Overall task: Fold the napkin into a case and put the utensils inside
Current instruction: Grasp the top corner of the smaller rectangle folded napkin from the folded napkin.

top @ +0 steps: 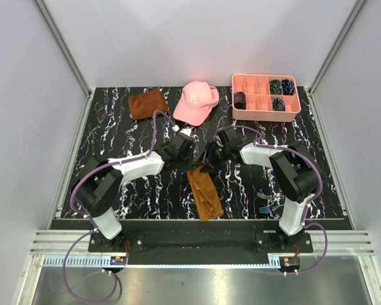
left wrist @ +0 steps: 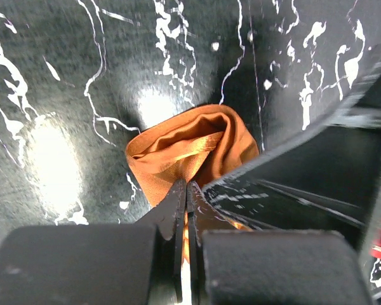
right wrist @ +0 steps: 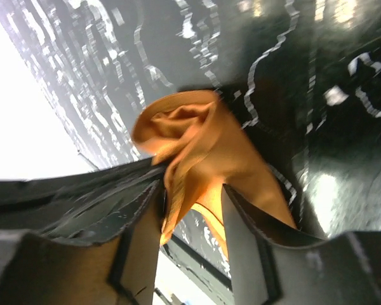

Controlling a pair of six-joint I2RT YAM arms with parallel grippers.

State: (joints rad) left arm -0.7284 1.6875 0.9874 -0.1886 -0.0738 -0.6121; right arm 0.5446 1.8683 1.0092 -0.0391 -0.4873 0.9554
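The napkin [top: 204, 192] lies as a narrow folded strip mid-table [top: 159, 197], its near end close to the front edge, with open black marbled surface to its left and right. The left arm [top: 133, 166] has its jaws together, pinching the strip's bunched far end. The right arm [top: 267, 155] has its jaws apart, a fold of that same end between them, resting against one finger. The utensils [top: 267, 208] lie near the front edge beside the right arm's base. Along the back sit a rust-brown cloth [top: 147, 103], a pink cap [top: 195, 101] and, in the far right corner, a pink compartment tray [top: 265, 114], several compartments holding dark rounded items [top: 278, 103].
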